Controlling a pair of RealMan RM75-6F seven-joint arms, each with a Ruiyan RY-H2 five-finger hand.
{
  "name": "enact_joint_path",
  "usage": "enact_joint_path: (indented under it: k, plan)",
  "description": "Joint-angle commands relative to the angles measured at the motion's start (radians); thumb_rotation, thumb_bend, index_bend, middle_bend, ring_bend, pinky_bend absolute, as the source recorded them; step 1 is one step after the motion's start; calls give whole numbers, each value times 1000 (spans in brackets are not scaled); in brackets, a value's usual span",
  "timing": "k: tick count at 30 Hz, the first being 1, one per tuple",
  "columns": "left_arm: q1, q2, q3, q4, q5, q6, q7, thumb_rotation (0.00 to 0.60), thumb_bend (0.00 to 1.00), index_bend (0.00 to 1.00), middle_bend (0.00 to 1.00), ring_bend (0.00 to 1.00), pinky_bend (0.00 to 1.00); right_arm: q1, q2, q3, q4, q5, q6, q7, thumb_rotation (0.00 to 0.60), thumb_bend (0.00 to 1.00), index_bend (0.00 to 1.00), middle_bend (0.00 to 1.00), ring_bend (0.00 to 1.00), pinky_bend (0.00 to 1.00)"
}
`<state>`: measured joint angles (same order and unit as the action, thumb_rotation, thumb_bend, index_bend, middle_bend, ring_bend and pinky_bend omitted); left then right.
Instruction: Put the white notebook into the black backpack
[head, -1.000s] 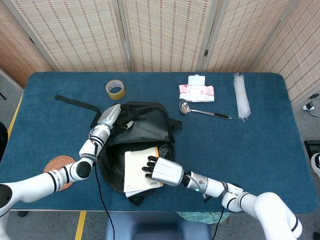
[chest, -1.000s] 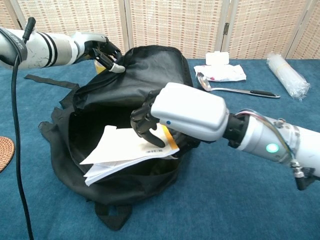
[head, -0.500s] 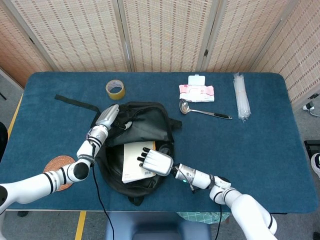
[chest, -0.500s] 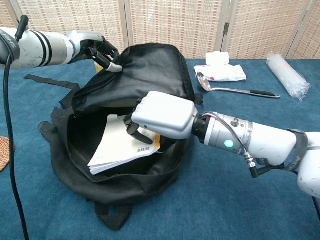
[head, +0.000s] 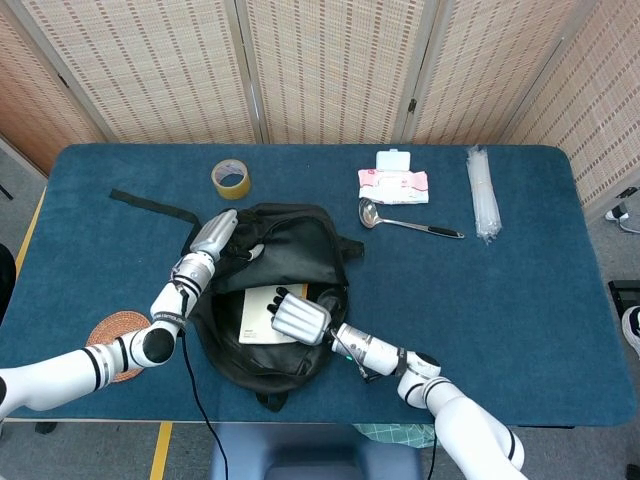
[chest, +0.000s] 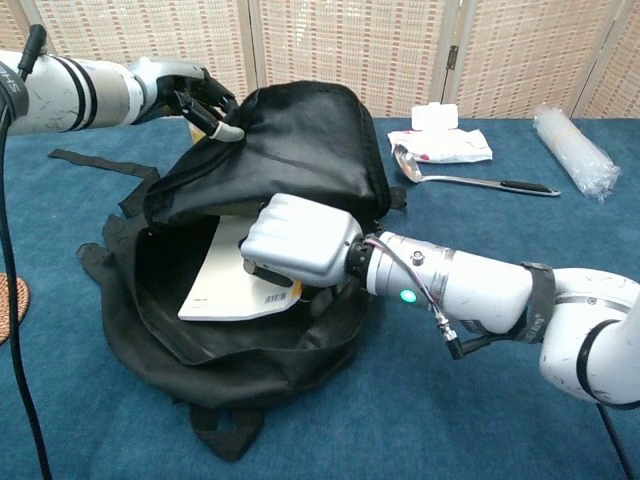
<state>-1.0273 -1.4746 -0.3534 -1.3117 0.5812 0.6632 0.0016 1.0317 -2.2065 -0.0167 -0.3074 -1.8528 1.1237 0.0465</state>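
The black backpack (head: 290, 250) (chest: 300, 130) lies on the blue table with its mouth facing the near edge. The white notebook (head: 256, 316) (chest: 225, 283) sits flat inside that opening, its barcode corner showing. My right hand (head: 297, 317) (chest: 297, 240) holds the notebook at its right end, well inside the bag's mouth. My left hand (head: 215, 236) (chest: 192, 92) grips the bag's upper flap at the top left and keeps it lifted.
A tape roll (head: 231, 179) lies behind the bag. A wipes pack (head: 393, 181), a metal ladle (head: 408, 222) and a bundle in clear plastic (head: 482, 195) lie to the right. A woven coaster (head: 113, 334) sits at the left. A black strap (head: 150, 205) trails leftward.
My right hand has pushed the notebook forward from the bag's lip to deep inside the opening. The left hand has kept hold of the flap.
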Motion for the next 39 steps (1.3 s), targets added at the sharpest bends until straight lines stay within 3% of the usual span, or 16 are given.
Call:
enact_joint_path:
  k: [1,6,8,10,12,16,23,34,39]
  plan:
    - [2,4,0,-5,3,1,-3,600,485,669,317,238,70,9,-15,12,4,27,-14,-43,600,549,746,458,462,316]
    - [7,12,3,-10,10,-1,-9,600,485,664,317,235,70,-11,-3,26,-38,65,3,-92,600,550,401,311,376,258]
    - [8,13,4,-9,9,-1,-11,600,485,661,317,234,70,-24,11,23,-64,73,14,-109,600,507,215,233,327,231]
    - [9,15,6,-9,6,-1,-11,600,485,657,317,233,70,-42,29,23,-102,82,31,-118,600,441,111,184,298,215]
    - [9,16,9,-10,3,0,-9,600,485,654,317,231,70,-59,46,24,-141,92,44,-124,600,400,70,163,283,205]
    - [11,18,15,-20,-2,8,-4,600,485,652,317,229,69,-101,97,28,-261,114,74,-145,600,272,34,150,256,184]
    - [7,23,21,-41,-18,25,15,600,484,646,317,224,62,-151,195,25,-465,137,80,-254,600,155,1,124,209,153]
    - [16,42,32,-79,-28,47,31,600,485,636,317,221,61,-267,421,-35,-803,110,182,-382,600,144,0,129,231,146]
    - [32,57,39,-110,-10,51,26,600,474,577,304,209,59,-348,555,-69,-958,103,252,-418,600,140,0,136,237,150]
